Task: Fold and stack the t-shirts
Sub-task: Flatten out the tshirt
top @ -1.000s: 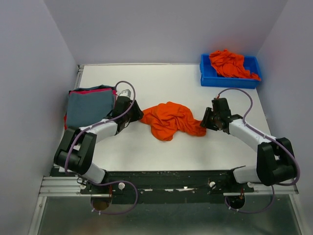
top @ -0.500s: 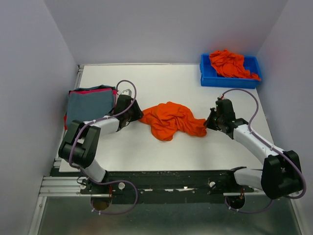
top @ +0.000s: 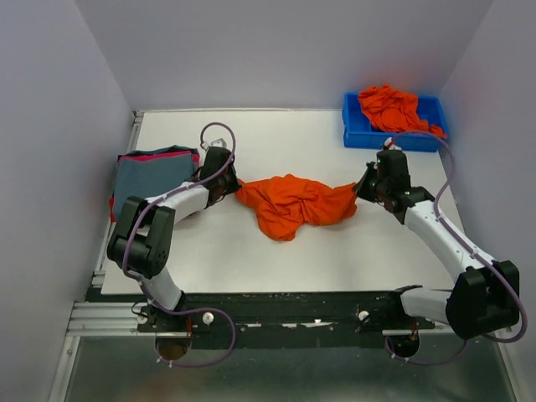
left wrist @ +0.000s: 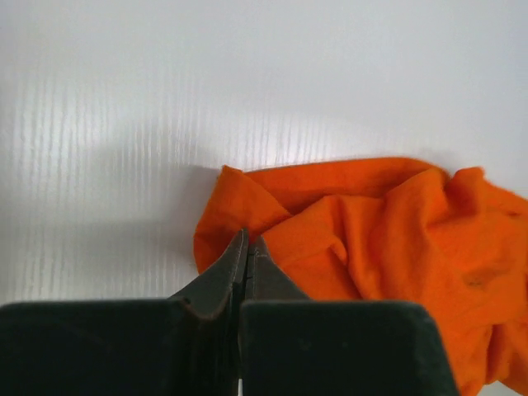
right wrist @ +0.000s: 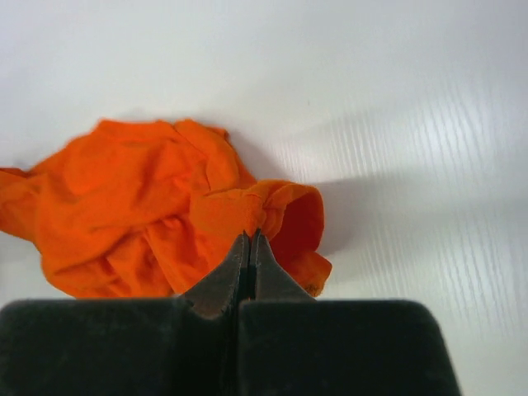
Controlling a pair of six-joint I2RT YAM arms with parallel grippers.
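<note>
Obs: crumpled bright orange cloth t-shirt (top: 289,205) bunched mid white table (top: 276,142). Left gripper (left wrist: 246,243) and right gripper (right wrist: 250,239) each clamped on an edge (thin pinches). Judgement: lift it up off the table, stretched between both grippers

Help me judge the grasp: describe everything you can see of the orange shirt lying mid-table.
The orange t-shirt is plain bright orange soft cloth, crumpled and unfolded, bunched in wrinkled folds at the middle of the white table. The left gripper is shut on its left edge, the right gripper on a rolled hem or sleeve opening at its right end, so it stretches between them, its bulk lying toward the near edge. No print shows.
</note>
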